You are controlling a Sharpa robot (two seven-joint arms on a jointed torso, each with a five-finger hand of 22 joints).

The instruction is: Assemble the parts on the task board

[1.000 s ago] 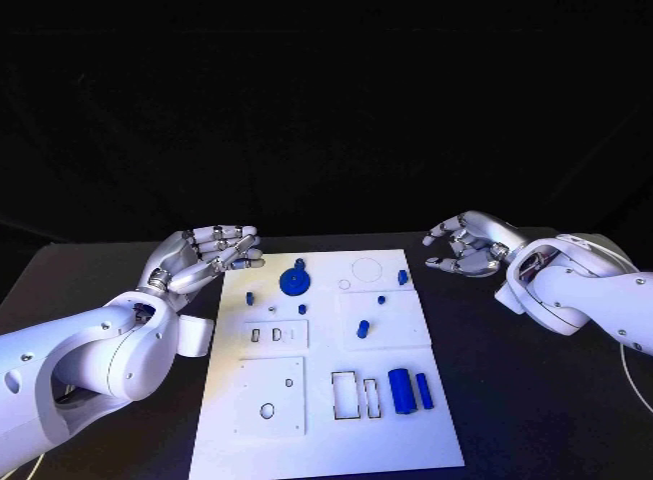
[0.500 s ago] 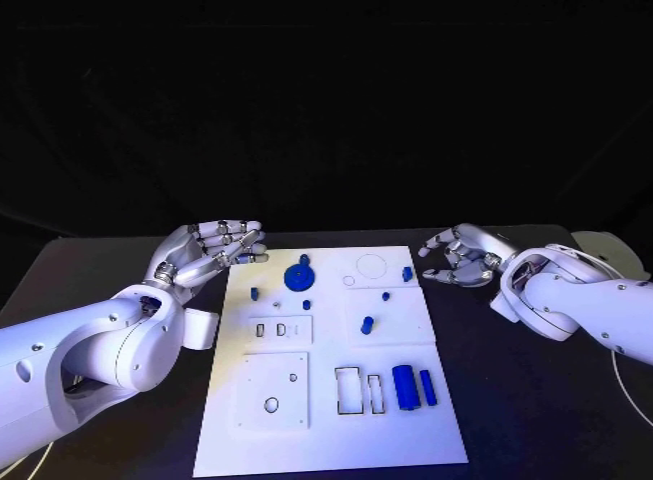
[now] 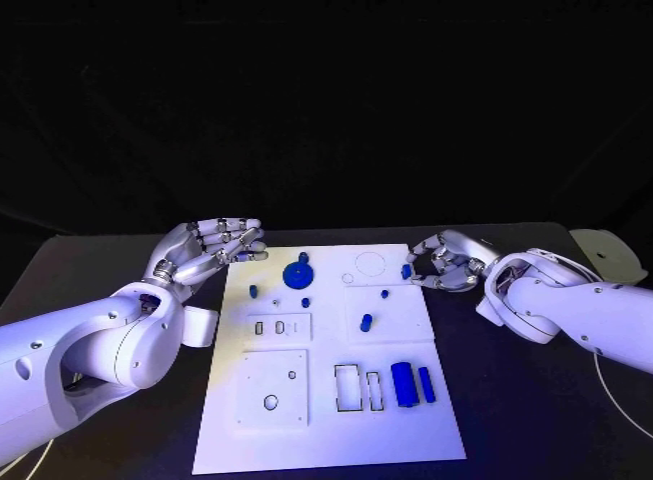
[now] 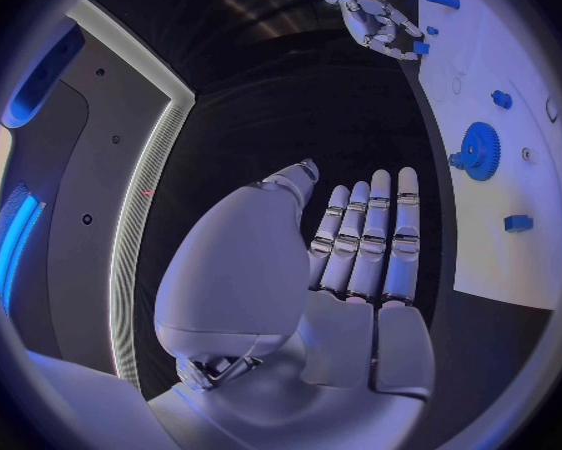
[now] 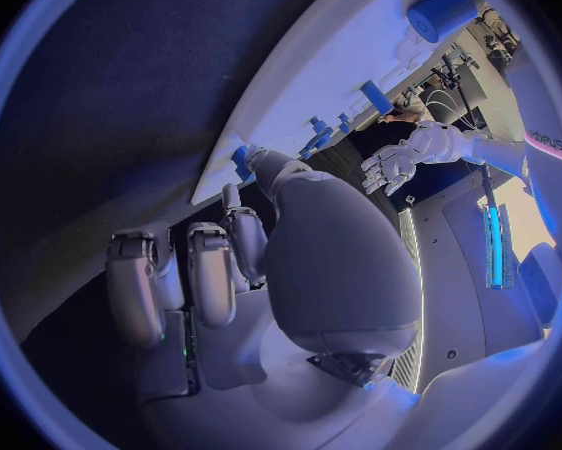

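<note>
Blue parts, among them a gear (image 3: 296, 275) and a small peg (image 3: 407, 271), lie on the white task board (image 3: 326, 440) mid-worktop, apparently laid out beside their slots for fitting. The right hand (image 3: 439, 262), empty with fingers curled apart, hovers at the board's far right edge by that peg, probably to pick it. The left hand (image 3: 208, 252) waits open and empty off the board's left edge; no writing is legible.
</note>
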